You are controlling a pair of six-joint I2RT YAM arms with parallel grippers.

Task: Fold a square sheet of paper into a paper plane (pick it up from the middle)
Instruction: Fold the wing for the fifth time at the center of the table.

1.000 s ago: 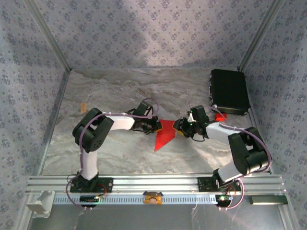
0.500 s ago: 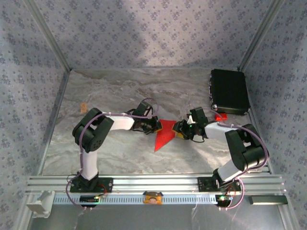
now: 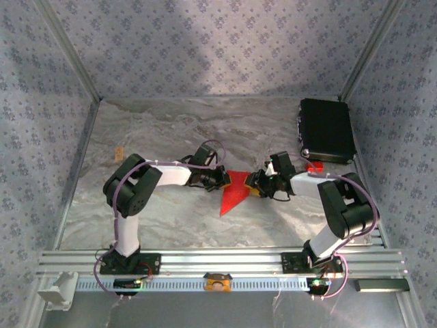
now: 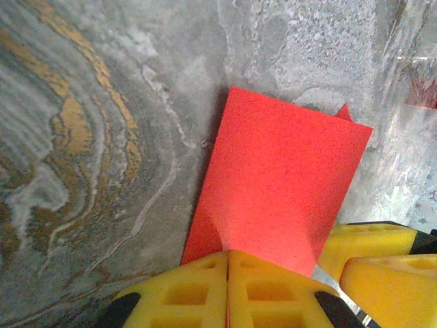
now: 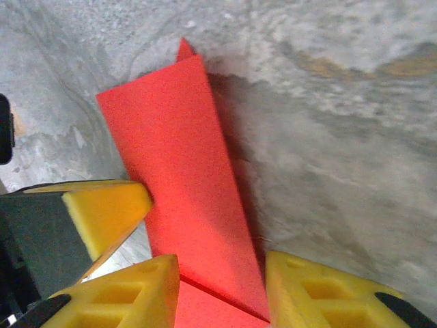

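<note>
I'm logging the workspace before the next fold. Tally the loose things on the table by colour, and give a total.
Red: 2 (folded paper sheet, small red piece)
Black: 1 (flat case)
Tan: 1 (small block)
Total: 4
</note>
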